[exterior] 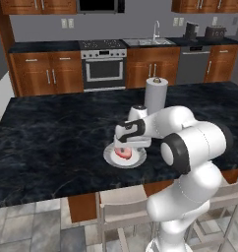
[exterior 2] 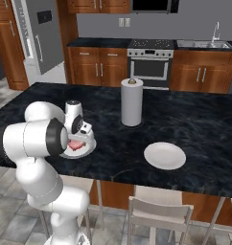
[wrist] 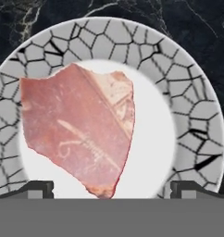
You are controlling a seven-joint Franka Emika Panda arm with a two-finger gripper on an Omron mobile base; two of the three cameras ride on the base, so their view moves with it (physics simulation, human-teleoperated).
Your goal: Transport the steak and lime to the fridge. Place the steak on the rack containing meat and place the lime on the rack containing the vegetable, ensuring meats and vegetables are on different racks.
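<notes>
In the hand view the steak point(wrist: 77, 134) lay left of centre on a crackle-rimmed plate point(wrist: 197, 115); the two dark fingertips stood spread wide at the bottom edge, one at lower left, one at lower right, touching nothing. In the left base view the gripper point(exterior: 125, 145) hung just above the steak point(exterior: 123, 153), low and centre of frame; in the right base view the fridge point(exterior 2: 36, 38) stood at upper left. The step in hand looked like the steak pickup; next the hand likely needed to shift over the meat, descend, and close.

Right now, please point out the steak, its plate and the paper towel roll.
steak point(wrist: 77, 134), hand view, middle of its pink face.
plate point(wrist: 197, 115), hand view, patterned rim.
paper towel roll point(exterior 2: 131, 103), right base view, white side.
</notes>
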